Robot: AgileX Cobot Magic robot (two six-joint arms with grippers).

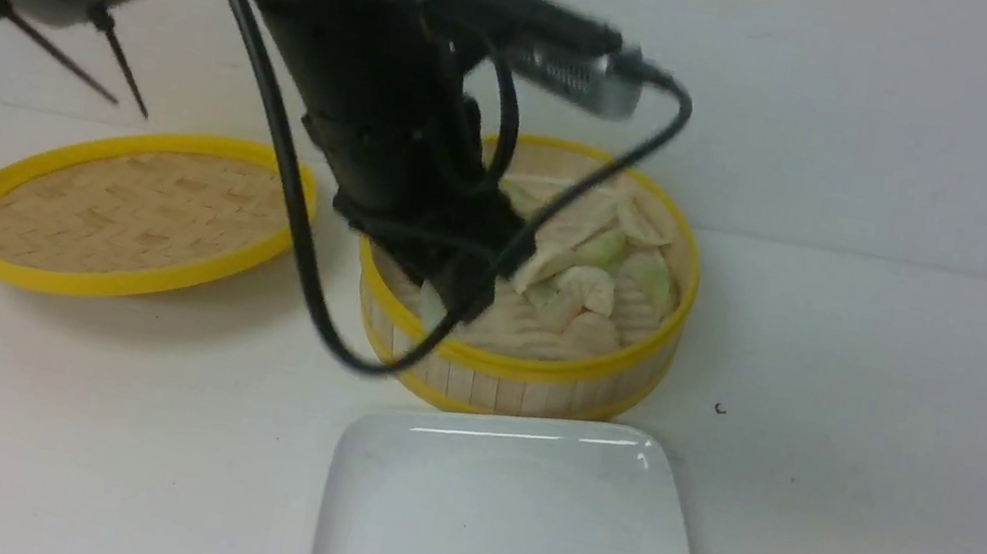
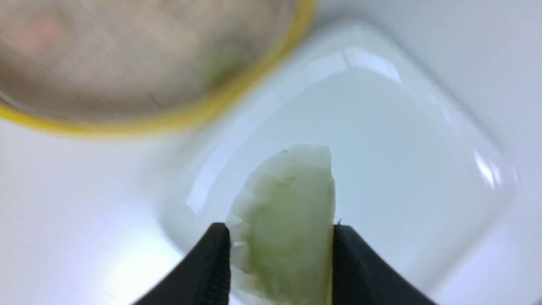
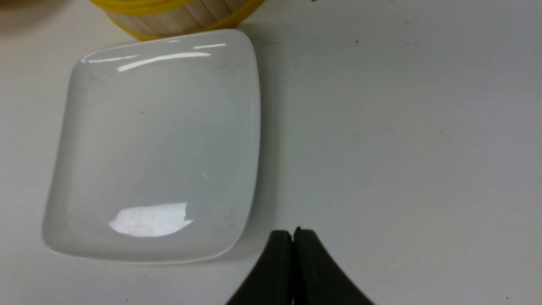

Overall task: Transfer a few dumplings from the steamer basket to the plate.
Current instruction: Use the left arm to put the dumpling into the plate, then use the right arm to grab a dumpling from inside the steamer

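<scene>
My left gripper (image 2: pixel 281 228) is shut on a pale green dumpling (image 2: pixel 288 199), its pleated edge against one finger. In the front view the left gripper (image 1: pixel 450 295) hangs over the near left rim of the steamer basket (image 1: pixel 534 391), which holds several more dumplings (image 1: pixel 589 284). The white plate (image 1: pixel 511 524) lies bare just in front of the basket. In the left wrist view the plate (image 2: pixel 402 148) shows beyond the held dumpling and the basket's rim (image 2: pixel 169 120) is blurred. Beside the plate (image 3: pixel 156 140), my right gripper (image 3: pixel 293 233) is shut and holds nothing above the table.
The flat woven lid with a yellow rim (image 1: pixel 130 208) lies left of the basket. The left arm's black cable (image 1: pixel 298 233) loops down in front of the basket's left side. The basket's wall (image 3: pixel 178 19) nearly touches the plate's far edge.
</scene>
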